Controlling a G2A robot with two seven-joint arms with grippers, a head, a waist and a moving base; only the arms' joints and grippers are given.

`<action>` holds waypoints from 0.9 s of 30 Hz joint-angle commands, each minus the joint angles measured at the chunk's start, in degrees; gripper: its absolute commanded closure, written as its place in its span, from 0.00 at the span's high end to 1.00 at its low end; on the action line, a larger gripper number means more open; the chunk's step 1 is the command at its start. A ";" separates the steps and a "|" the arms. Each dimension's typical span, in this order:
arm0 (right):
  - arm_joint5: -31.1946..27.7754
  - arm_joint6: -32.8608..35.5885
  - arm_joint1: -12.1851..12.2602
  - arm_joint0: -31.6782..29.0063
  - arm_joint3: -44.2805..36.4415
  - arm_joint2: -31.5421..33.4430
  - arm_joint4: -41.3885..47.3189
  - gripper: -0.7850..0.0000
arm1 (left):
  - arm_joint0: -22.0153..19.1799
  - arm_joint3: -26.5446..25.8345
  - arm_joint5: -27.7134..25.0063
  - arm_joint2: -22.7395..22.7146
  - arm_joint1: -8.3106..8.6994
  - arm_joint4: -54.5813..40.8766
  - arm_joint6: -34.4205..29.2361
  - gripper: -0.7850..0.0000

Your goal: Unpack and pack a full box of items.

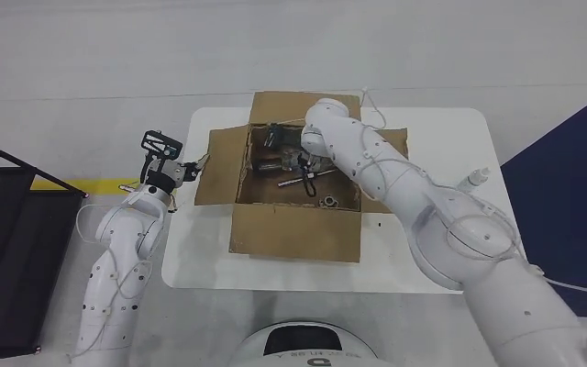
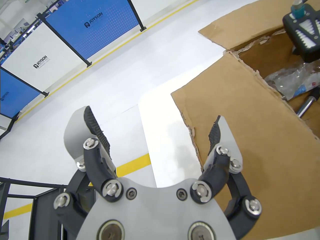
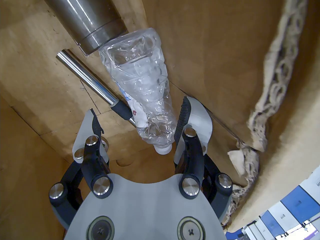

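Right gripper [image 3: 138, 112] spread astride crushed bottle [image 3: 140, 81] in box [image 3: 212, 38].
Thin plastic may buckle and slip out on closing.

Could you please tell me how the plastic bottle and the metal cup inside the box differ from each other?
The plastic bottle is clear and crumpled; the metal cup is opaque, grey and smooth. The bottle lies between the open fingers of the right pincer, cap end nearest it; the cup lies beyond the bottle's base. Both lie on their sides in the cardboard box, seemingly touching end to end.
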 commanded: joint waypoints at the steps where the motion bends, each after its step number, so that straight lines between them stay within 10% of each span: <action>1: -0.64 0.17 -0.91 0.10 1.86 -0.06 0.24 0.75 | 0.00 0.00 0.00 0.00 0.00 0.00 0.00 1.00; 8: -6.14 4.07 -3.84 0.58 7.00 -0.27 2.08 0.74 | 0.00 0.00 0.00 0.00 0.00 0.00 0.00 1.00; 11: -8.83 5.52 -4.89 1.09 8.71 -0.04 3.39 0.51 | 0.00 0.00 0.00 0.00 0.00 0.00 0.00 1.00; 15: -10.48 5.75 -5.72 2.02 10.13 0.54 4.48 0.49 | 0.00 0.00 0.00 0.00 0.00 0.00 0.00 1.00; 27: -10.86 5.07 -7.07 2.67 16.24 2.64 7.46 0.92 | 0.00 0.00 0.00 0.00 0.00 0.00 0.00 1.00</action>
